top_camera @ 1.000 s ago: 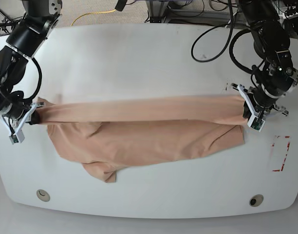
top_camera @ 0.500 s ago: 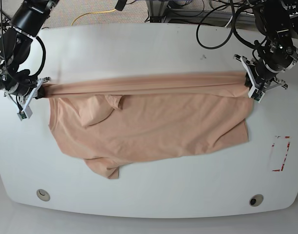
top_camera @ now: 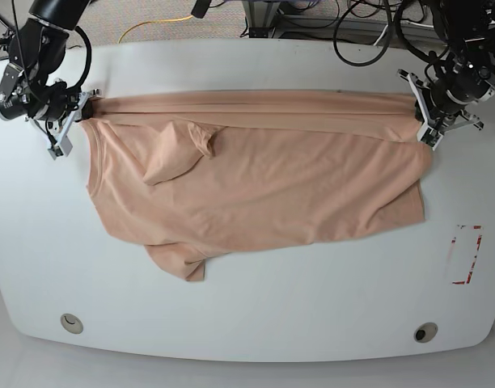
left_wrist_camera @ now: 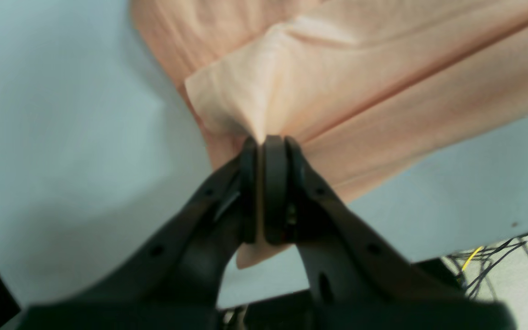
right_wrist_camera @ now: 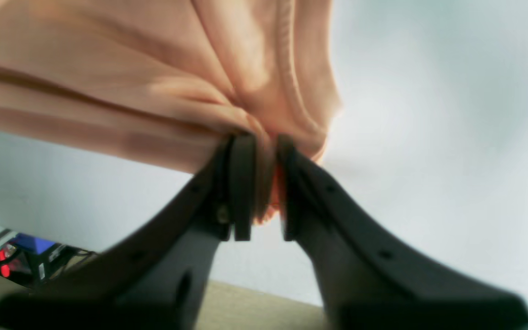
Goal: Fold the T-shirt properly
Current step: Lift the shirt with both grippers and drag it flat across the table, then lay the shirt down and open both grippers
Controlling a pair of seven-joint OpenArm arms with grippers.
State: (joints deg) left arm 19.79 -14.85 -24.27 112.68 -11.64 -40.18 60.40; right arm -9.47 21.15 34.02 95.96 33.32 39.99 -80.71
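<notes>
You have the T-shirt [top_camera: 255,186] lying spread on the white table [top_camera: 255,307], peach-coloured, with its far edge pulled into a straight tight band between your two grippers. Your left gripper [top_camera: 424,121], on the right side of the base view, has its fingers [left_wrist_camera: 275,183] pressed fully together on a corner of the fabric, and a small piece of cloth comes out below the pads. Your right gripper [top_camera: 69,125], on the left side of the base view, has its fingers [right_wrist_camera: 241,183] at a narrow gap, with a bunched fold of the shirt between them. One sleeve [top_camera: 179,158] lies folded over on the body of the shirt, near your right gripper. Another sleeve [top_camera: 183,263] sticks out at the near edge. On the table, toward its near right corner, you can see a red marked rectangle [top_camera: 464,255], well apart from the shirt
</notes>
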